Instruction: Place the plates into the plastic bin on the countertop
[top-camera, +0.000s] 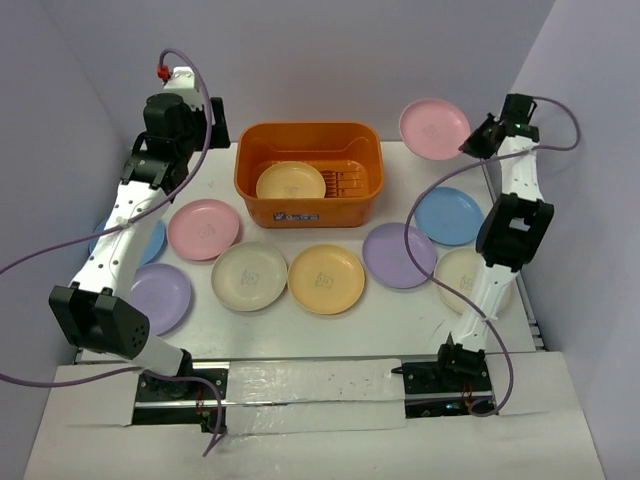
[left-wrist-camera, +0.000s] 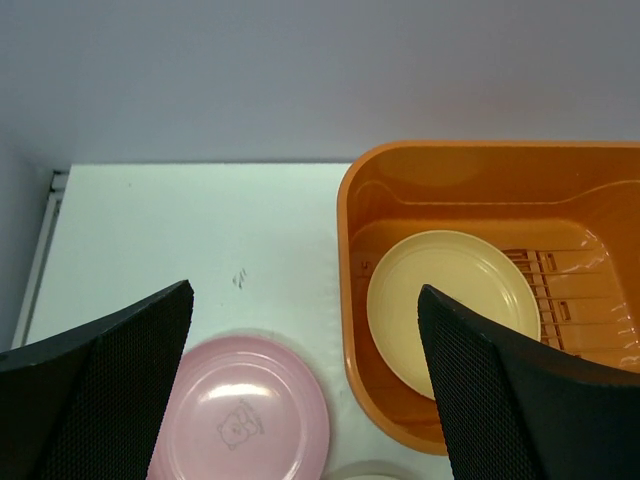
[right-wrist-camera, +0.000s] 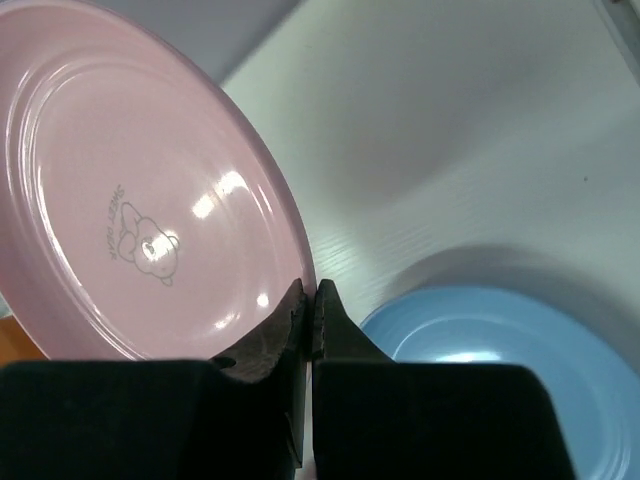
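The orange plastic bin (top-camera: 300, 205) stands at the back middle of the white countertop (top-camera: 330, 325). A cream plate (top-camera: 290, 182) lies in its left half, also in the left wrist view (left-wrist-camera: 450, 300). My right gripper (top-camera: 472, 143) is shut on the rim of a pink plate (top-camera: 433, 126) and holds it in the air right of the bin; the wrist view shows the fingers pinching its edge (right-wrist-camera: 150, 200). My left gripper (top-camera: 205, 118) is open and empty, high above the countertop left of the bin (left-wrist-camera: 360, 330). Several more plates lie on the countertop.
On the countertop lie a pink plate (top-camera: 203, 229), a cream plate (top-camera: 249, 276), an orange plate (top-camera: 326, 278), a lavender plate (top-camera: 399, 254), a blue plate (top-camera: 449, 215), a cream plate (top-camera: 462, 278) behind the right arm, a lavender plate (top-camera: 160, 297) and a blue plate (top-camera: 152, 240) at the left edge.
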